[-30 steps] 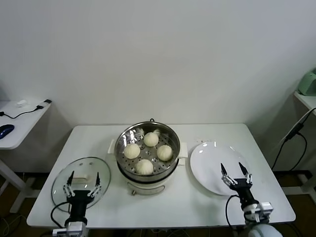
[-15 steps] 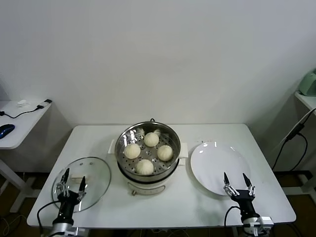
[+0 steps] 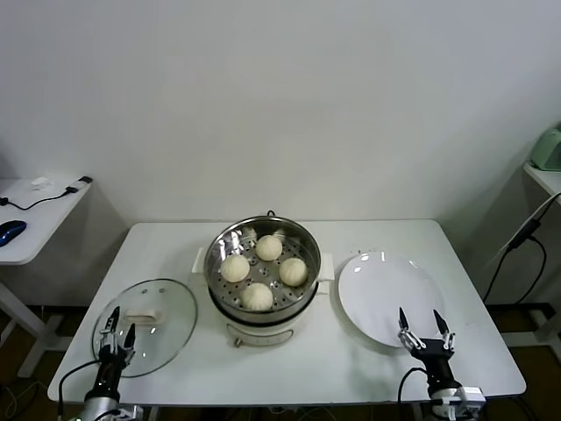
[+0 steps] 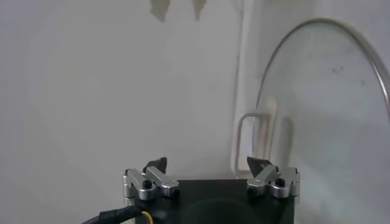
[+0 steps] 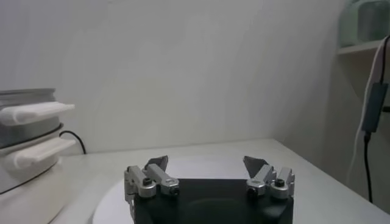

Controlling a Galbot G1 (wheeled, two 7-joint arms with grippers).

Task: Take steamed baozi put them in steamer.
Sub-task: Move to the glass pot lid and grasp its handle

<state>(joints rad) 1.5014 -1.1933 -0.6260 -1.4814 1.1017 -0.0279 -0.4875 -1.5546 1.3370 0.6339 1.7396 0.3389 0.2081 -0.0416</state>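
Four cream-white baozi (image 3: pixel 257 296) lie on the perforated tray inside the steel steamer (image 3: pixel 263 274) at the table's middle; its white handles show in the right wrist view (image 5: pixel 33 112). My left gripper (image 3: pixel 117 327) is open and empty at the table's front left corner, over the near edge of the glass lid (image 3: pixel 145 324). My right gripper (image 3: pixel 423 324) is open and empty at the front right, just in front of the white plate (image 3: pixel 390 296). In the wrist views both grippers, left (image 4: pixel 209 164) and right (image 5: pixel 206 161), hold nothing.
The plate, bare, lies right of the steamer and shows in the right wrist view (image 5: pixel 116 201). The lid with its white handle (image 4: pixel 256 143) lies flat left of the steamer. A side table (image 3: pixel 35 215) with a cable stands far left. The table's front edge (image 3: pixel 280 392) is close to both grippers.
The right gripper has barely moved; the left one lowered and moved further left off the lid's middle. Baozi, steamer, lid and plate have not moved.
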